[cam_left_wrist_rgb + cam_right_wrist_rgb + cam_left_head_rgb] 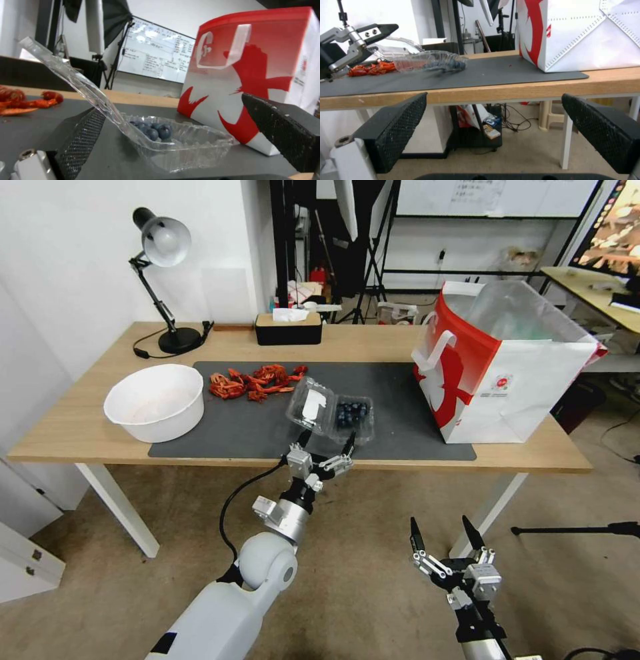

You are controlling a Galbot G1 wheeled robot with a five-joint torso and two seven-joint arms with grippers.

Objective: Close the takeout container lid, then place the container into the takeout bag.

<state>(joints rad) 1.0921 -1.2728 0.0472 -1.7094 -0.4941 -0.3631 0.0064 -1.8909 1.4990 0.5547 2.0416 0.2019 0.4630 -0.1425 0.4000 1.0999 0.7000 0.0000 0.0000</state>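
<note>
Your left gripper (327, 445) hangs at the near edge of the counter (80, 427) with its fingers spread wide, just in front of the takeout container (351, 419), gripping nothing. That container sits on the dark mat (233, 427) with blueberries (153, 130) in its tray; the lid (310, 405) stands tilted up on the left side. Farther right, the takeout bag (493, 373) stands upright on the counter. Your right gripper (441, 541) waits at about counter height, also wide and empty.

Head high; wrists low, tableward
</note>
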